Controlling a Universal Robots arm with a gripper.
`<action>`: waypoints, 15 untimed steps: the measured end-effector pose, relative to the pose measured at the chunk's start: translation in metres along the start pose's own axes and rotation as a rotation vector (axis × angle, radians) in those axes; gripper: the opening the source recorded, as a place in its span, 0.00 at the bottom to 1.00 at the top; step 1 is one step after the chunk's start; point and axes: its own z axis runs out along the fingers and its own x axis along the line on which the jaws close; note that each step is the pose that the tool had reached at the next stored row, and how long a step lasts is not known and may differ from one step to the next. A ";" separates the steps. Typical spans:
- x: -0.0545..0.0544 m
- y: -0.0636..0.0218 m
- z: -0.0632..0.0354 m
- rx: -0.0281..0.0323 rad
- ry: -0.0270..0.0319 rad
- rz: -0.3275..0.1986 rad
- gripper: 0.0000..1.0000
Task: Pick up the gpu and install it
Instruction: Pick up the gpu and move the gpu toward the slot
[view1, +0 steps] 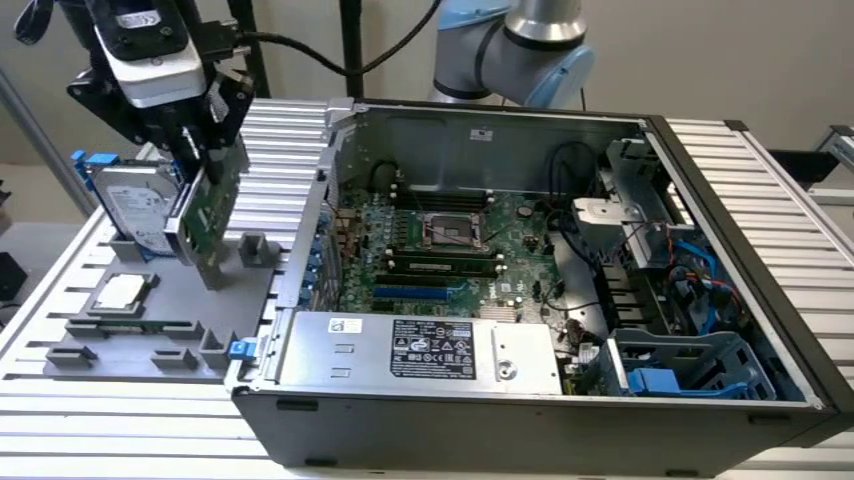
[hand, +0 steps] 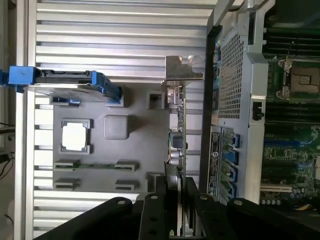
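A ribbed metal table carries an open computer case lying on its side, motherboard exposed. Beside it, toward the exterior view's left, sits a grey parts tray. The robot arm's gripper is above the tray, its fingers pinching the top edge of the gpu, which stands on edge with its metal bracket upright at one end. Whether the card's bracket touches the tray is unclear. A hard drive with blue tabs stands just behind it, and a small square chip lies nearby.
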 end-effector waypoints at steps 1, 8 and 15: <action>-0.006 -0.0005 -0.0055 0.0000 0.0013 0.000 0.00; -0.038 -0.0037 -0.0368 0.0000 0.0095 0.000 0.00; -0.076 -0.0063 -0.0506 -0.0002 0.0151 0.001 0.00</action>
